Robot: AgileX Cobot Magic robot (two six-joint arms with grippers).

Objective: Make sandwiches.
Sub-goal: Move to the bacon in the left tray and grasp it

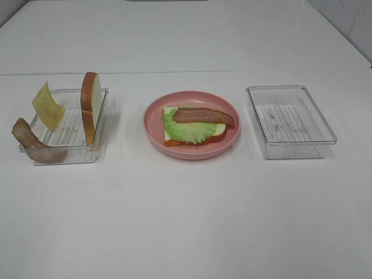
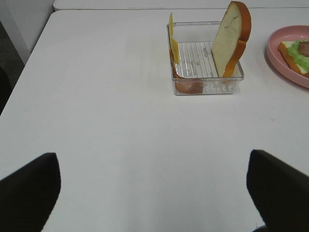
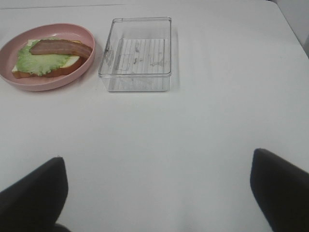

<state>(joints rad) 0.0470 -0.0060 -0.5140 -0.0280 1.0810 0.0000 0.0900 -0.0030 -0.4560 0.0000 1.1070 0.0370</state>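
Observation:
On the pink plate (image 1: 152, 129) lies a partly stacked sandwich: a bread slice (image 1: 216, 132), a green lettuce leaf (image 1: 186, 132) and a bacon strip (image 1: 203, 116) on top. The left clear tray (image 1: 99, 145) holds an upright bread slice (image 1: 89, 107), a leaning yellow cheese square (image 1: 47, 106) and a second bacon strip (image 1: 32, 141) over its front corner. My left gripper (image 2: 152, 159) is open over bare table, well short of that tray (image 2: 231, 82) and its bread (image 2: 231, 38). My right gripper (image 3: 157, 157) is open too, short of the plate (image 3: 48, 82). Neither gripper shows in the high view.
An empty clear tray (image 1: 290, 148) stands right of the plate, also in the right wrist view as the empty tray (image 3: 137, 82). The white table's left edge (image 2: 29, 53) runs well away from the left tray. Broad white tabletop lies in front of the trays and plate.

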